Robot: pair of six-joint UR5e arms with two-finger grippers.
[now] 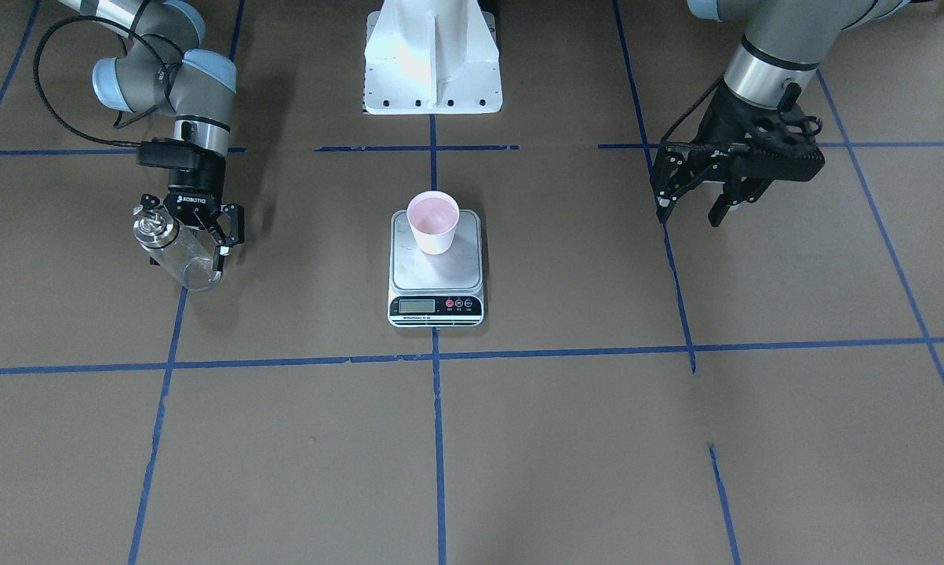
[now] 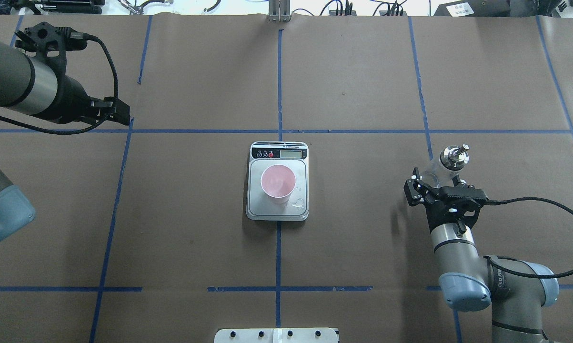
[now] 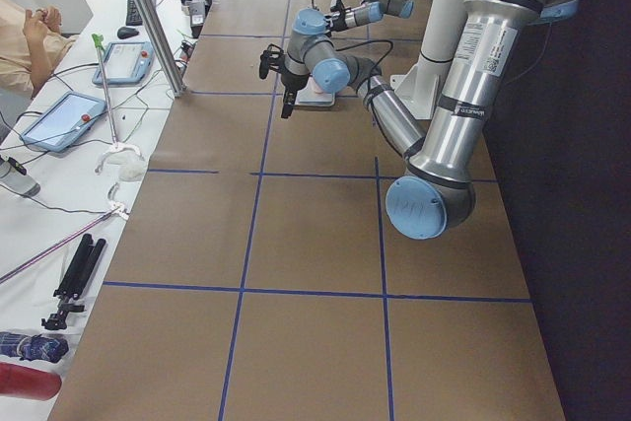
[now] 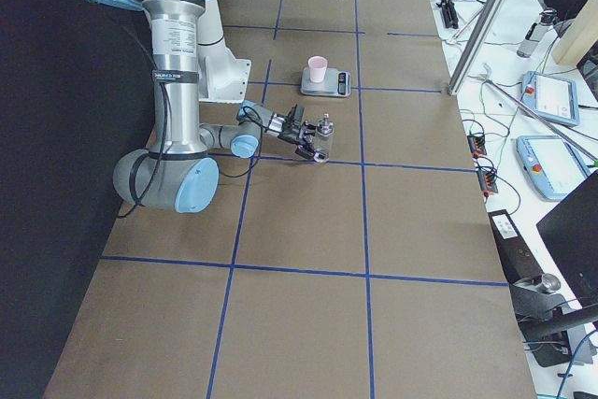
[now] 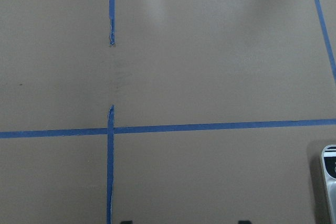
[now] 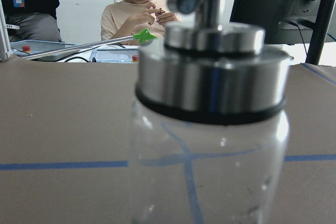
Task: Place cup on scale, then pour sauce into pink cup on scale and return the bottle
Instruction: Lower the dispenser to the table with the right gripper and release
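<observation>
Brown tabletop [image 1: 597, 439], blue tape [image 1: 439, 439] grid; cup [image 1: 432, 222] on scale [image 1: 436, 275] mid-tabletop; left tool [image 1: 687, 220] apart; right tool [image 1: 187, 260] flanks bottle [image 1: 169, 243], we cannot tell if clamped; right wrist view shows two operators [image 6: 134, 11], overhead doesn't.

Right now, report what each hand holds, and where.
Right hand flanks the bottle at its glass body, below the cap; clamped or not, cannot tell. Left hand is empty.
</observation>
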